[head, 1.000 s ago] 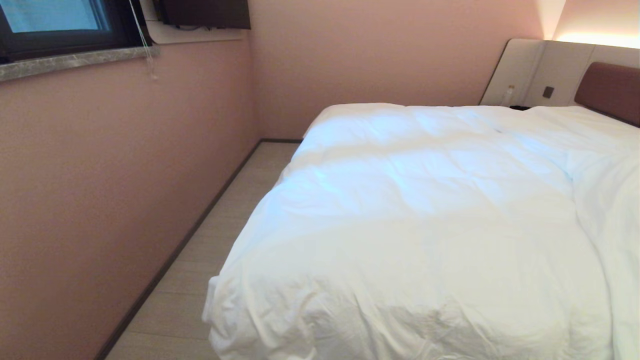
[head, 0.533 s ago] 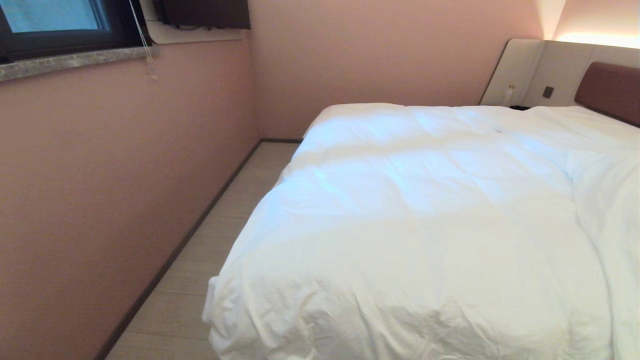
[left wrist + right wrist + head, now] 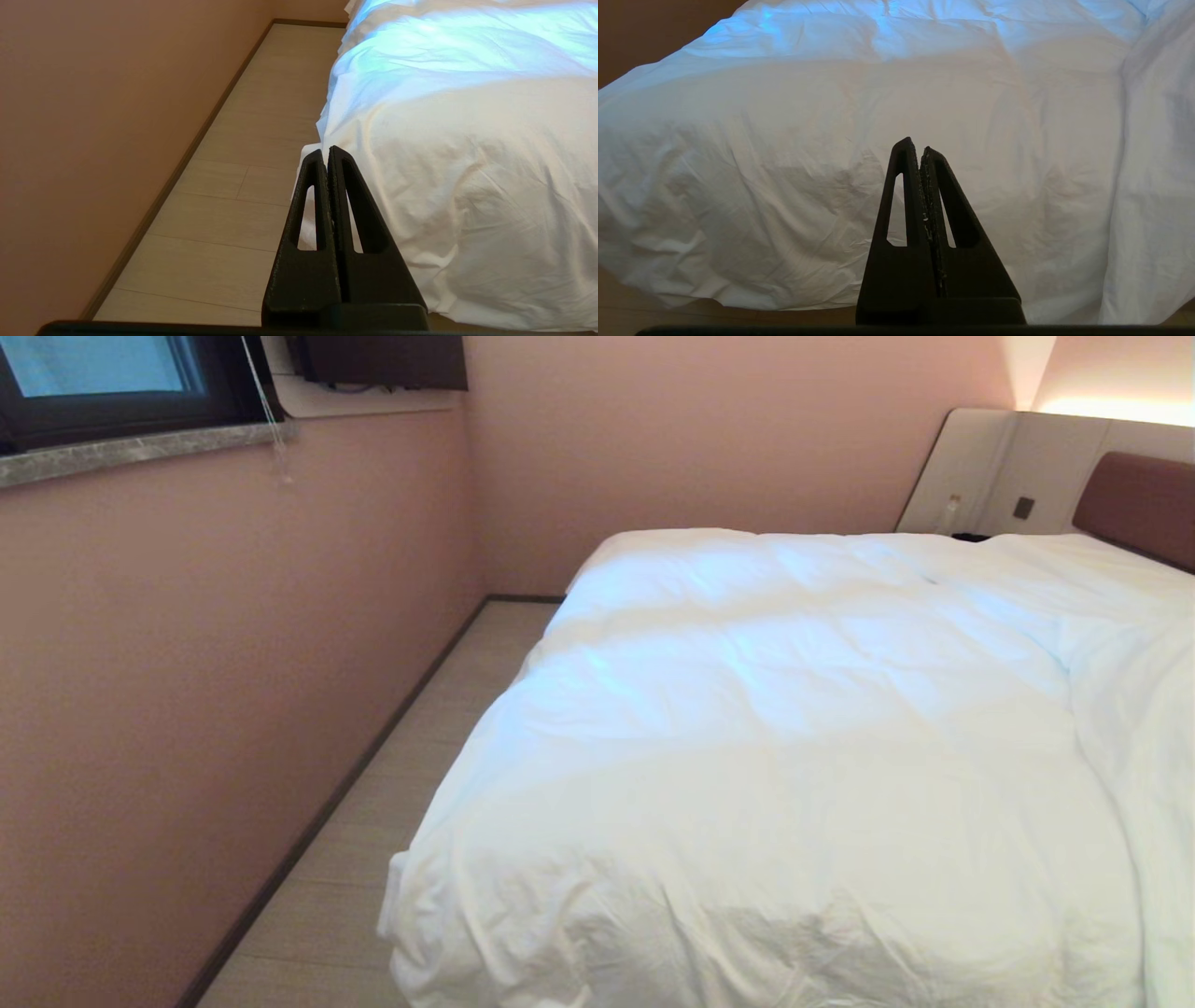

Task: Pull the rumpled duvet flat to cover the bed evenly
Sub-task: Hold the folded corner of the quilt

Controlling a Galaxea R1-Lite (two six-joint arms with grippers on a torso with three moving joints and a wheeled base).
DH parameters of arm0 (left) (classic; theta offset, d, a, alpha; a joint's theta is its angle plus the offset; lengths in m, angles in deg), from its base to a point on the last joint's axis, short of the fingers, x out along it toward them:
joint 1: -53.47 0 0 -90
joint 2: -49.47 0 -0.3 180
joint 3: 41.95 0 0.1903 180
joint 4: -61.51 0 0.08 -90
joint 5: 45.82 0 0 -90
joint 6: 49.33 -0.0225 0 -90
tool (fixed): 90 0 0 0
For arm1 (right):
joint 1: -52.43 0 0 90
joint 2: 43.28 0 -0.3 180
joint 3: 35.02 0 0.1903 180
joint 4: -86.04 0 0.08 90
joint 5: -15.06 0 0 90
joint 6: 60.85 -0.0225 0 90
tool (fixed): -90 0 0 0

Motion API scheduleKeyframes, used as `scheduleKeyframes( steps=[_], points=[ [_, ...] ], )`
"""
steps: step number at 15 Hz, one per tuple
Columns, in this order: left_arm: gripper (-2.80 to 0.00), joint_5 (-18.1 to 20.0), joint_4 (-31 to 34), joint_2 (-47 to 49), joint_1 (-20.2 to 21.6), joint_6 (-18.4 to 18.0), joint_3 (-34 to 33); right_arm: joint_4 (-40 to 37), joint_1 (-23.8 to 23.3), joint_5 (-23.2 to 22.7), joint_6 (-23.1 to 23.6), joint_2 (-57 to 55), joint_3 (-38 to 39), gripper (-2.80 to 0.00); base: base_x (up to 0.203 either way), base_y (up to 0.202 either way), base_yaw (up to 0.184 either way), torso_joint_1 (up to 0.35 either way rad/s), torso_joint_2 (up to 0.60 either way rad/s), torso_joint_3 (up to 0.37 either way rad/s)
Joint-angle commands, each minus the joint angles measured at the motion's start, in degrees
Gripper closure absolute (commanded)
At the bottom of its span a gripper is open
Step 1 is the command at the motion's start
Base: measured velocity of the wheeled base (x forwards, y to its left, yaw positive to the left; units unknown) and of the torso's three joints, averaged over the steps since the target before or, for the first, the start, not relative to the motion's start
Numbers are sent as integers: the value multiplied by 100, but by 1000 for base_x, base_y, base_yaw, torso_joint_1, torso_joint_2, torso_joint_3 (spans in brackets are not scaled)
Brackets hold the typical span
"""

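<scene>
nearest, left gripper (image 3: pixel 325 154) and right gripper (image 3: pixel 916 147) hang pinched closed, empty, short of the bed's (image 3: pixel 1134 504) foot. the duvet (image 3: pixel 775 756) covers most of it; beyond, toward the headboard, a bunched fold looks left to flatten.

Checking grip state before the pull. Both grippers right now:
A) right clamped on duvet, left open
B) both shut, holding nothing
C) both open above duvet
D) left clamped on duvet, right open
B: the left gripper and right gripper each show fingers pressed together with no cloth between, short of the duvet.
</scene>
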Motion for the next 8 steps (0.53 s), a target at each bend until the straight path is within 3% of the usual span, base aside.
scheduleKeyframes(
  steps=[1,8],
  points=[
    [0,-3,-5,2,0,10,0,1,1,-1,5,2,0,0,0,0,0,0,0,0],
    [0,0,-13,2,0,10,0,1,1,-7,5,2,0,0,0,0,0,0,0,0]
  ],
)
